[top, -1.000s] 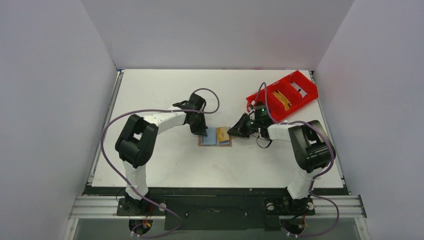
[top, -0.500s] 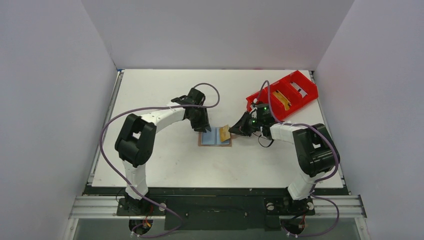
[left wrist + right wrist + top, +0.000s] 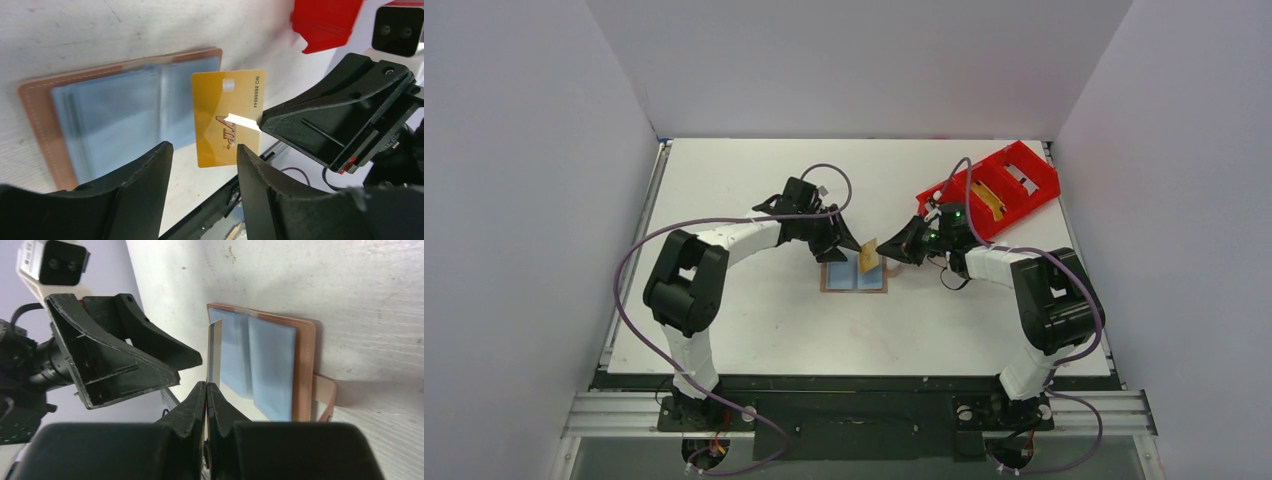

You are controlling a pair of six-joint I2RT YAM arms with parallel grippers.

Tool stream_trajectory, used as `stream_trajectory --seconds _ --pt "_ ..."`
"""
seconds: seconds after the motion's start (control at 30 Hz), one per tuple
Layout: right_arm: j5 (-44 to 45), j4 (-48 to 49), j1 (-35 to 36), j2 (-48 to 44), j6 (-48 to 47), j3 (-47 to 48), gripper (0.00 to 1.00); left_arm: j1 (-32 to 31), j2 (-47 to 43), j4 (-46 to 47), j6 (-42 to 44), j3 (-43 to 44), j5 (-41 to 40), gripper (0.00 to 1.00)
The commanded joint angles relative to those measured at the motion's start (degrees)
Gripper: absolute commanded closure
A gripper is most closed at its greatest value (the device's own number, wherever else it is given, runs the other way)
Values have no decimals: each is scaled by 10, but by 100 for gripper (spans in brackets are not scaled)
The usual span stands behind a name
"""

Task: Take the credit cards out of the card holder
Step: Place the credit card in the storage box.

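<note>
At mid-worktop (image 3: pixel 754 320) your card holder (image 3: pixel 855 276) lies opened flat, pale blue faces up, tan rim showing all round. Over its right half a gold card (image 3: pixel 227 115) stands tilted up, pinched at its right edge by the pressed-together jaws of your right gripper (image 3: pixel 206 386). Your left gripper (image 3: pixel 204 150) hovers over the holder, right by the gold card, jaws spread but not gripping it. Far right sits a red tray (image 3: pixel 989 188).

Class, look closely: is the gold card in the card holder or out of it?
Out: the whole gold card shows, held above the open card holder, pinched in the right gripper.
</note>
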Motion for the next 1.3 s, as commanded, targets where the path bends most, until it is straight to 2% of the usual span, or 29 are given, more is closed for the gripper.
stream_trajectory --seconds 0.0,0.27,0.47,0.8,0.9,1.03,1.07,1.17,1.2,1.23,1.27 --pt "-17 61 -4 -26 37 12 100 4 -10 100 -51 -17 62 50" --pt "-35 151 -5 -19 110 -4 100 9 -15 187 -97 -56 85 47" --pt "-41 165 -5 -20 122 -9 100 18 -26 335 -188 -108 112 46" --pt "-38 173 -5 -24 125 -26 100 20 -25 464 -277 -151 116 47" --pt "-39 174 -5 -23 122 -29 100 21 -25 484 -291 -160 118 56" --pt "-38 166 -4 -21 114 -30 100 22 -26 486 -292 -160 118 85" --pt "-38 163 -4 -21 109 -29 100 22 -25 486 -292 -160 118 97" --pt "-39 151 -2 -20 101 -25 98 22 -24 487 -290 -160 120 100" --pt "-40 151 -1 -21 98 -23 93 22 -24 487 -291 -161 120 100" --pt "-40 149 1 -23 97 -22 83 22 -23 488 -291 -161 122 100" --pt "-40 147 2 -24 95 -20 78 22 -22 489 -294 -162 123 100"
